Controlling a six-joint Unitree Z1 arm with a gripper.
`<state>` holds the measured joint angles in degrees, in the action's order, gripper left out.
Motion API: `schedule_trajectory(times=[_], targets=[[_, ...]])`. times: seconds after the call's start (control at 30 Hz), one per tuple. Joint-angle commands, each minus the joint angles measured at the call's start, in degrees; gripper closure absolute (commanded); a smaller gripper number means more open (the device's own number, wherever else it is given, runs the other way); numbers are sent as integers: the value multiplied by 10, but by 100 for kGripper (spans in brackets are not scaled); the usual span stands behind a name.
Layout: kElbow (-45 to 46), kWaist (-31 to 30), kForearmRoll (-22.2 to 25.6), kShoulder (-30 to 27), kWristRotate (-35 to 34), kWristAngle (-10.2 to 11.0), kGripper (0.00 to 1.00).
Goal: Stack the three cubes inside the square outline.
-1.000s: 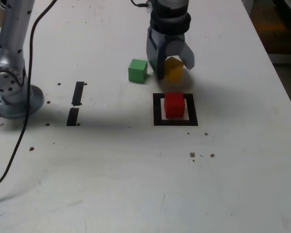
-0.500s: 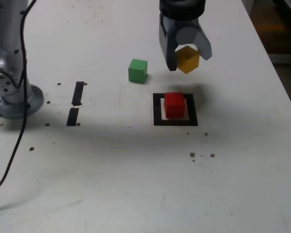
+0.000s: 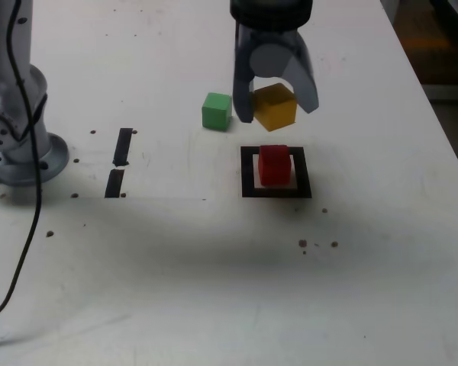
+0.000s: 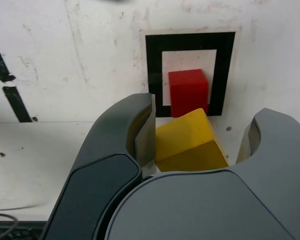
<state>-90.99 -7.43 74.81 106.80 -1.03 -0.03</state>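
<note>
Three cubes in view, all on or over the white tabletop (image 3: 175, 267): red, yellow, green. Red cube (image 3: 275, 165) sits upright within the square outline (image 3: 249, 183), black frame showing around it, bit of white centre visible beside it. Yellow cube (image 3: 275, 107) is up in the gripper (image 3: 278, 115), off the tabletop and tilted, corner-ish rather than flat between the fingers. Jaws partly open, spread about the width of the yellow cube as it lies skewed; wrist view shows one finger against it, contact on the other finger is partly hidden, can't tell exactly where it touches. In the exterior view the held cube appears just above the red one, not stacked on it; in the wrist view their outlines overlap, gap between them can't be judged. Green cube (image 3: 217, 112) stands alone on the tabletop, to the exterior view's left of the gripper, apart from the outline. Two short black tape strips (image 3: 123, 146) lie nearly end to end, between the outline and the arm base (image 3: 23, 160), which is by the tabletop's edge at the exterior view's left. Dark cable (image 3: 38, 183) hangs in front of the base. Small dark specks dot the tabletop, some near the outline
</note>
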Motion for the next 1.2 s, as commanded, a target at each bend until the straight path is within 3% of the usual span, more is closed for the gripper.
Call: schedule_trajectory(times=[0.0, 0.27, 0.8, 1.17], targets=[[-3, -9, 7, -5, 6, -2, 86], [22, -25, -9, -4, 21, 3, 86], [124, -27, -172, 2, 27, 15, 86], [130, -27, -191, 4, 27, 26, 86]])
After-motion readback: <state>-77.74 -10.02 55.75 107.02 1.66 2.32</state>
